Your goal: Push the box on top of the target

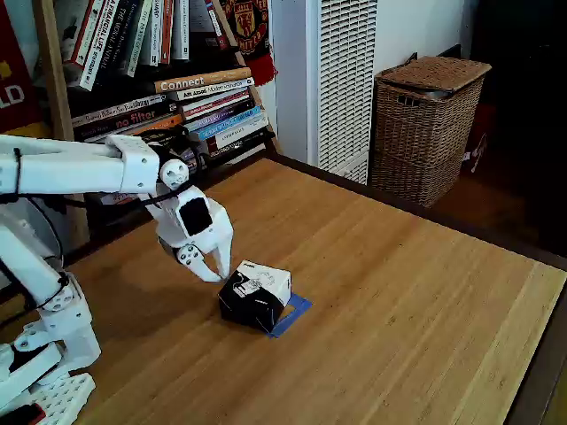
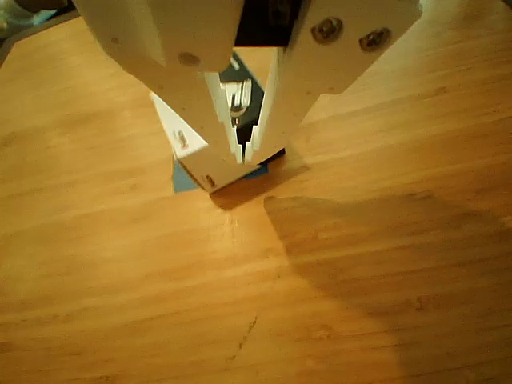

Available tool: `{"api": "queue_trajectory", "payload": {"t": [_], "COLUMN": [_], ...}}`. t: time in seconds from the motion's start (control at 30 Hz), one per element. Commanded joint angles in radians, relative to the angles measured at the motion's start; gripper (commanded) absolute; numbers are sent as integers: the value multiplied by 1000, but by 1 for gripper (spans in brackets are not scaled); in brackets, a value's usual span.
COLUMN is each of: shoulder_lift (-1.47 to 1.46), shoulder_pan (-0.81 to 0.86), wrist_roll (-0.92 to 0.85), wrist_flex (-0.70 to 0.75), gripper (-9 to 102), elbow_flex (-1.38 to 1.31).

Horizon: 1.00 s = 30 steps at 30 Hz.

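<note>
The box [image 1: 255, 297], black with a white printed top, rests on the wooden table [image 1: 399, 292] and covers most of the target [image 1: 296, 311]; blue tape peeks out along its right side. My white gripper [image 1: 215, 272] points down just left of the box, with its tips at the box's far-left side and its fingers closed together on nothing. In the other view the gripper [image 2: 242, 154] stands directly in front of the box [image 2: 190, 162]. Bits of the target's [image 2: 182, 181] blue tape show under the box's edge.
A large wicker basket [image 1: 427, 127] stands on the floor beyond the table's far right edge. A bookshelf [image 1: 168, 80] full of books rises behind the arm, beside a white heater [image 1: 345, 80]. Bare wood stretches right and toward the front of the box.
</note>
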Motion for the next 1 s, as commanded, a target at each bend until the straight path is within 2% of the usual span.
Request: {"api": "queue_trajectory", "payload": {"t": [0.0,0.97], "shoulder_lift": [-18,-67], "shoulder_pan": [-5,-3], "wrist_roll": [5,5], "wrist_flex": [-32,-95], "gripper": [0,0], "elbow_flex": [-41,-80]}}
